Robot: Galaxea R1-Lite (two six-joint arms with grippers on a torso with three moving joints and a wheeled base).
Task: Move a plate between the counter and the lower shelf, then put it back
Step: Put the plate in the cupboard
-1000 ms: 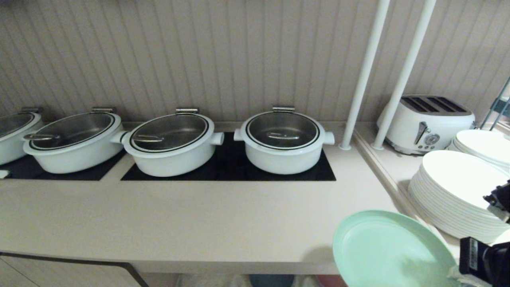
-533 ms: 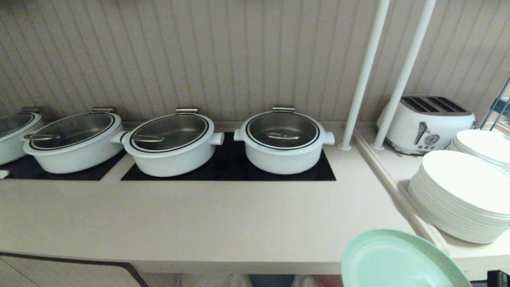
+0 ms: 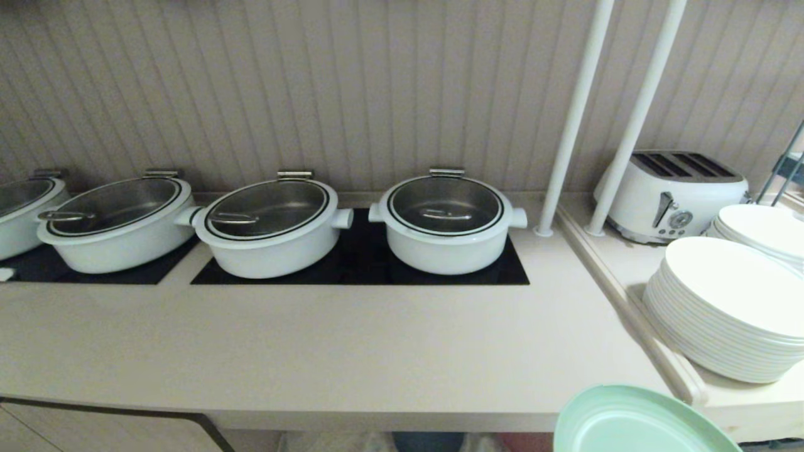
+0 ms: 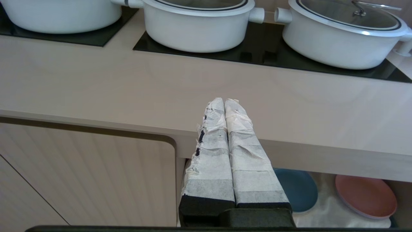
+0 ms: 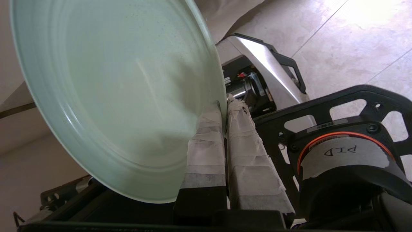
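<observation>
I have the desk [image 3: 326, 351] filling most of my head view, a long beige slab with black glass hob panels [image 3: 364, 267] set into it. On those panels I count 4 white pots [image 3: 447, 226] with glass lids in a row, the leftmost cut off by the edge of the view. To the right, past 2 white poles [image 3: 575, 119], a narrower ledge carries a white toaster [image 3: 672, 191] and 2 stacks of white plates [image 3: 728, 307].

Below the desk's front edge, my left wrist view shows the lower shelf [image 4: 325, 212] with its off-white cloth, and on it 1 blue plate [image 4: 299, 190] and 1 pink plate [image 4: 365, 196] lying side by side, apart from each other.

The mint-green plate [image 3: 634, 424] sits at the bottom right of my head view, off the desk and in front of its front edge, only its upper part visible. In my right wrist view I see it tilted steeply, nearly on edge, with the right end effector [image 5: 225, 106] clamped on its rim, 1 taped finger on each face of the plate.

My left end effector [image 4: 224, 101] hangs in front of the desk edge, above the shelf opening, its 2 taped fingers pressed together and holding nothing.
</observation>
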